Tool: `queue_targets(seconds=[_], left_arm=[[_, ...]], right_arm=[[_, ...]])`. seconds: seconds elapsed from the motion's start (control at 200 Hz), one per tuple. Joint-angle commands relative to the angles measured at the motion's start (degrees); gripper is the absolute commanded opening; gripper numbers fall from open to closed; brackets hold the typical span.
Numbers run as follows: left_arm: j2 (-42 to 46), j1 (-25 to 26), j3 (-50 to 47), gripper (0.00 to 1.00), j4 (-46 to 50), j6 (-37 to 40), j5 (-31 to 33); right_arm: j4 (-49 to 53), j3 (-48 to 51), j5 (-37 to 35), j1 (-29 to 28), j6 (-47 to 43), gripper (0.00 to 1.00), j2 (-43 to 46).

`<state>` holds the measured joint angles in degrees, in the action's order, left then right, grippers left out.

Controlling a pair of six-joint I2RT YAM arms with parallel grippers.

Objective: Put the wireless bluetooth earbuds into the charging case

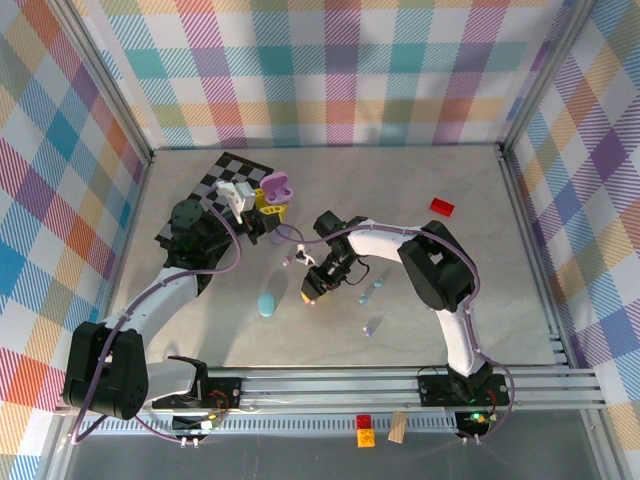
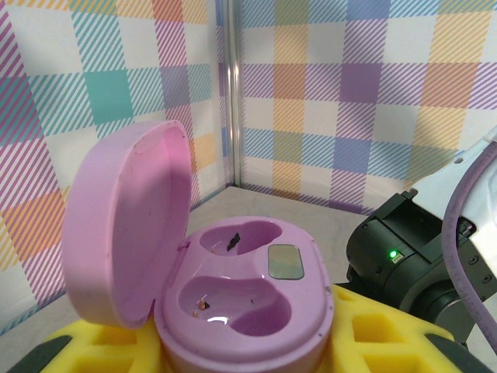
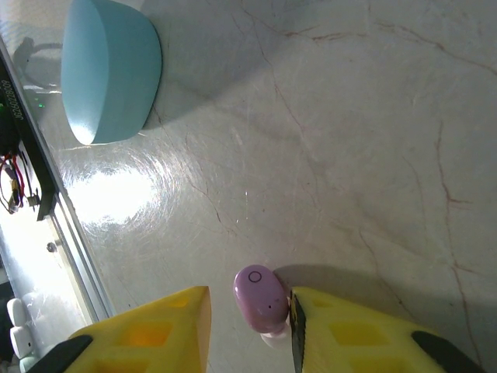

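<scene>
Straddling lavender earbud on bench with right claw partly open, no grip yet | gripping open charging case in left claw, both wells empty | progress: none seated; grasp, carry and insertion all pending

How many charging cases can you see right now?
2. An open lilac case is held in the left gripper's jaws; a shut blue case lies on the table near the right gripper. Others may be hidden.
</scene>
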<state>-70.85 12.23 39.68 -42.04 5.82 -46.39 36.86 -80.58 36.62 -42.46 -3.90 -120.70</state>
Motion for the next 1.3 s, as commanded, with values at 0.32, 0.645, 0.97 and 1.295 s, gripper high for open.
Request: queue_targets(seconds=[0.32, 0.645, 0.97, 1.295], left_arm=[[0.9, -0.9, 2.2, 0.35, -0.8, 0.8, -0.7], [1.7, -1.0, 1.4, 0.35, -0.9, 1.0, 0.1], [2.9, -0.9, 0.7, 0.35, -2.7, 0.9, 3.0], [1.6, -0.9, 0.6, 0.35, -3.3, 0.7, 3.5]], right_arm=[[0.7, -0.5, -2.5, -1.5, -0.7, 0.27, -1.9], [-4.8, 3.0, -5.4, -1.4, 4.3, 0.17, 2.2], [-15.3, 13.9, -14.4, 2.3, 14.7, 0.20, 12.1], [-17.5, 19.8, -37.9, 4.0, 32.6, 0.21, 19.4]])
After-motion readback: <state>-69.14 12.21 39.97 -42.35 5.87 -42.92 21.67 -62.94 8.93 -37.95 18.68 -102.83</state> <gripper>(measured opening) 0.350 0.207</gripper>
